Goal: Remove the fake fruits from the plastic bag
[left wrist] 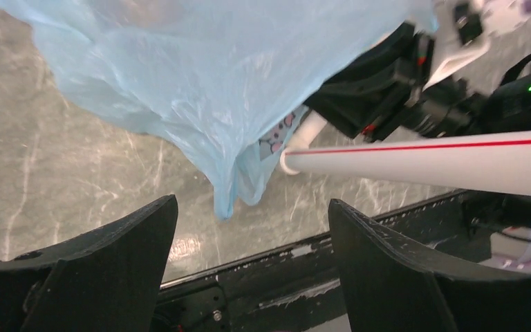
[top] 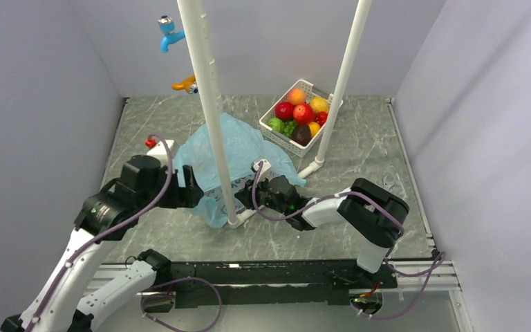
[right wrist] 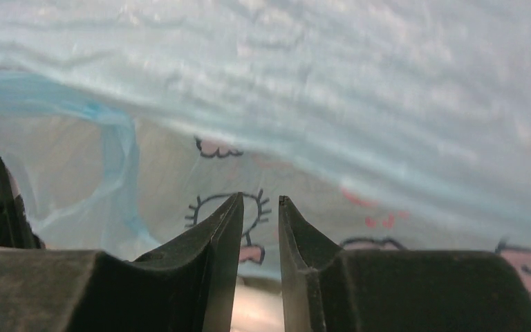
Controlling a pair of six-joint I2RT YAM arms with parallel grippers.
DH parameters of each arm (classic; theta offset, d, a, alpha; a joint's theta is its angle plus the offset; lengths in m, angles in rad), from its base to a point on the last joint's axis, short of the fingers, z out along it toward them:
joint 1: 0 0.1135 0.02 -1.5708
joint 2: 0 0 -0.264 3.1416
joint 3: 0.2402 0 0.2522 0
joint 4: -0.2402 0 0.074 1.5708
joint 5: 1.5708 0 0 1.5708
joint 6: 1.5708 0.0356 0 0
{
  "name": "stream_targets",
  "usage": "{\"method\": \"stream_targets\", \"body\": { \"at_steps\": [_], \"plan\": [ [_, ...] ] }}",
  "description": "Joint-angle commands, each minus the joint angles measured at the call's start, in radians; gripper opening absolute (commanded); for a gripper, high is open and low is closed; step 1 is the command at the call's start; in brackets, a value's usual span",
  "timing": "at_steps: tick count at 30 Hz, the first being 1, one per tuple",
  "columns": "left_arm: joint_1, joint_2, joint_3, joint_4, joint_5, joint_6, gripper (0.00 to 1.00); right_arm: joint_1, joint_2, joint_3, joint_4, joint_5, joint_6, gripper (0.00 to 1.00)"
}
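One grey marbled table, pale walls; left tool spread, right tool at plastic bag, grip unclear

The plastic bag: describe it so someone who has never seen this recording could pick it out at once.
On the grey marbled table, look to the middle, at the foot of the left white pole. The plastic bag lies crumpled there: thin, light-blue, translucent film with a white panel of pink-and-black cartoon faces. The white basket beyond it to the right is rigid and slotted.

plastic bag: light-blue, crumpled, on table | fake fruits: red, orange, in basket
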Motion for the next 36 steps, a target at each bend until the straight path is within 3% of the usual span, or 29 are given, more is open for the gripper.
{"method": "stream_targets", "body": {
  "at_steps": [1,3,5,8,11,15,22,36],
  "plan": [
    [0.057,-0.003,0.068,-0.038,-0.036,0.002,0.86,0.010,0.057,0.085,0.125,0.028,-0.040,0.28],
    [0.104,0.007,0.072,-0.035,-0.099,0.008,0.87,0.009,0.078,0.107,0.122,0.028,-0.046,0.29],
    [0.230,0.042,0.066,0.001,-0.104,0.053,0.86,0.011,0.097,0.127,0.124,0.029,-0.053,0.29],
    [0.494,0.140,0.017,0.128,0.095,0.116,0.76,0.012,0.120,0.154,0.116,0.026,-0.066,0.30],
    [0.601,0.281,-0.016,0.274,0.245,0.123,0.61,0.011,0.131,0.175,0.098,0.027,-0.070,0.32],
    [0.622,0.511,0.010,0.382,0.327,0.136,0.47,0.011,0.144,0.202,0.090,0.013,-0.083,0.32],
    [0.621,0.827,0.121,0.418,0.322,0.153,0.36,0.012,0.181,0.232,0.082,0.002,-0.097,0.36],
    [0.568,1.030,0.137,0.500,0.343,0.183,0.36,0.008,0.284,0.315,0.039,0.007,-0.132,0.45]
  ]
}}
